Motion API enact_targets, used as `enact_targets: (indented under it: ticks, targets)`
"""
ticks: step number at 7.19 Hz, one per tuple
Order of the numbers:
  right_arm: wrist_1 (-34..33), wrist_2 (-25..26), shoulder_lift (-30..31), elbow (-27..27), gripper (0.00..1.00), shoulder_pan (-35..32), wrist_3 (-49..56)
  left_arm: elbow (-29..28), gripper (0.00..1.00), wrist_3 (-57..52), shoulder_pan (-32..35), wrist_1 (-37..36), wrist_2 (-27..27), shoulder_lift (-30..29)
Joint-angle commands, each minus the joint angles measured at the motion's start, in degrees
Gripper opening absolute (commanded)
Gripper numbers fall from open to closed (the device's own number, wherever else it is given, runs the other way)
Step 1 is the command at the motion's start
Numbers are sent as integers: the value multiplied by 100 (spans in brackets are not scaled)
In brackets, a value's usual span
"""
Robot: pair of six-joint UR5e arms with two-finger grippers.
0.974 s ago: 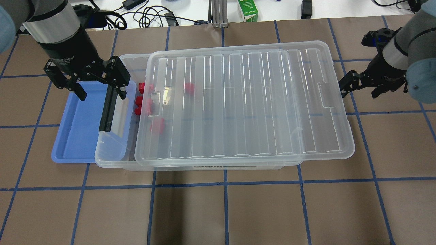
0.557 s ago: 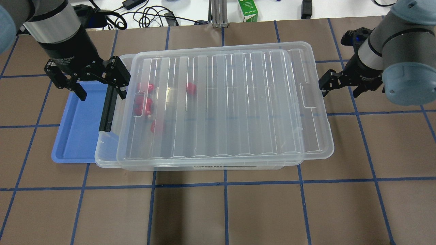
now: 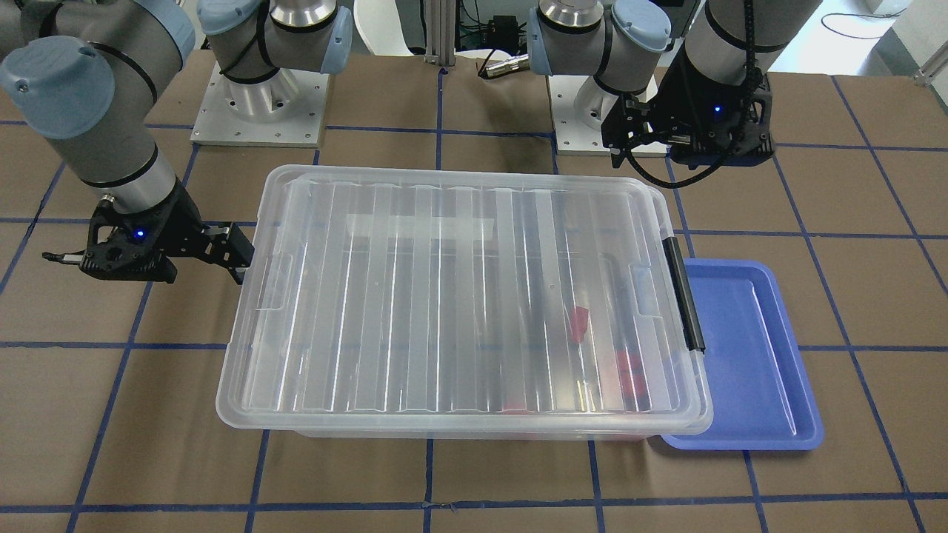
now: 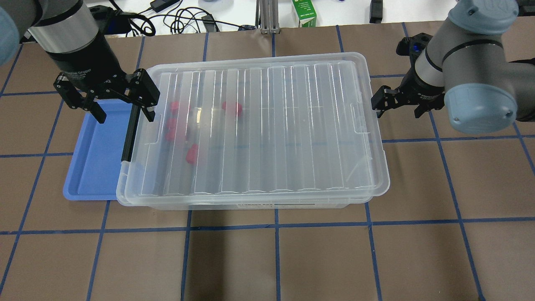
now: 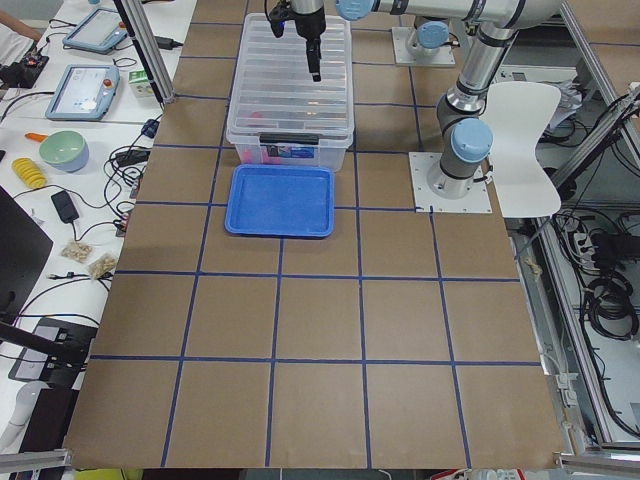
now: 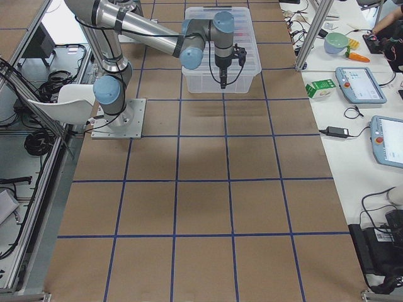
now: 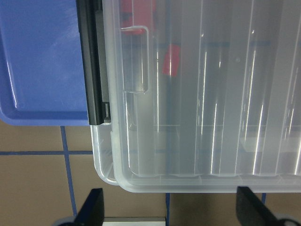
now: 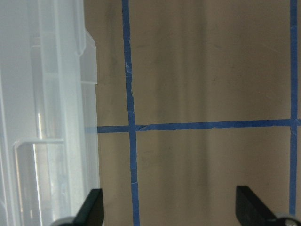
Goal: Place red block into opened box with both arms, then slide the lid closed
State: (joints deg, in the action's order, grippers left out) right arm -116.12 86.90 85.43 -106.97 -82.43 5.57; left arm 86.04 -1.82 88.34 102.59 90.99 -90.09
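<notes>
The clear lid (image 4: 267, 125) lies over the box (image 4: 250, 204) and covers almost all of it, its left edge near the black clip bar (image 4: 129, 133). Several red blocks (image 4: 232, 107) show blurred through the lid in the box's left part. My right gripper (image 4: 397, 113) is open, with one fingertip against the lid's right edge. Over the box's left end and the blue tray hangs my left gripper (image 4: 125, 117), open and holding nothing. The left wrist view shows the lid's corner (image 7: 127, 181) over the box's corner.
A blue tray (image 4: 96, 159) lies against the box's left end. A green carton (image 4: 304, 12) and cables (image 4: 179, 19) sit on the white surface beyond the table's far edge. Brown table with blue tape lines (image 4: 276, 228) surrounds the box.
The lid has slid left across the box, from overhanging the right end to covering it. My right gripper has moved left behind it. The left gripper has stayed put.
</notes>
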Motion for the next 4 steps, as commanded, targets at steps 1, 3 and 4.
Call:
enact_targets:
  ticks: [1, 3, 4]
  targets:
    - [-121, 20, -1, 140, 100, 25, 92, 0, 100, -3, -1, -2, -2, 0]
    - [166, 21, 139, 578, 100, 0, -3, 0, 100, 6, -1, -2, -2, 0]
    - [873, 47, 262, 1050, 97, -18, -21, -9, 100, 6, -1, -2, -2, 0]
